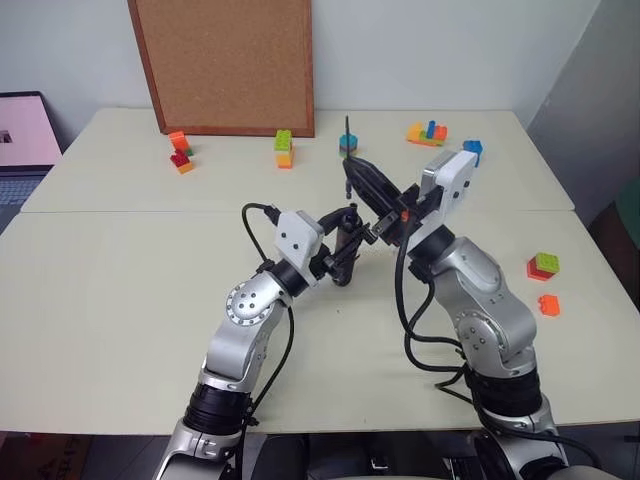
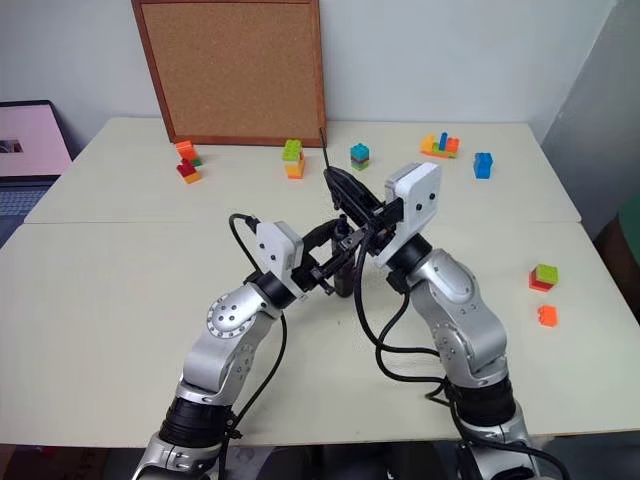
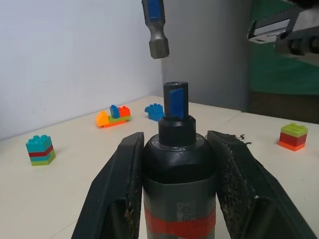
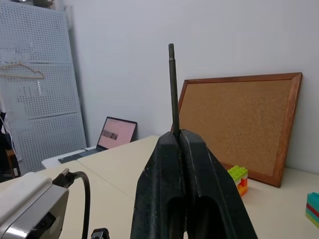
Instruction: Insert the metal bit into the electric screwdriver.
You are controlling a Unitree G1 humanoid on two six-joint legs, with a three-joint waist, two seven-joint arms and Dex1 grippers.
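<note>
The left end effector (image 3: 174, 199) is clamping the electric screwdriver (image 3: 179, 184) between its two black fingers (image 3: 117, 194), just above the red band, and is holding it over the middle of the desk (image 1: 120, 290). The tool is standing nearly upright, with its open socket (image 3: 175, 87) turned upward. The right end effector (image 4: 180, 174) is pressing its fingers together on the metal bit (image 4: 173, 89), which is a thin dark rod passing through the pinch; one long part is rising above the fingers and the thicker hex end (image 3: 158, 42) is hanging below.

In the left wrist view this hex end is floating just above the socket, apart from it and a little to one side. The long axis of the bit is running almost parallel to the axis of the screwdriver, so I judge the coming move is a small sideways correction and then a straight descent.

Both forearms are reaching inward and meeting over the desk, the right one higher and crossing above the left. The right arm is the one that carries the moving part.
</note>
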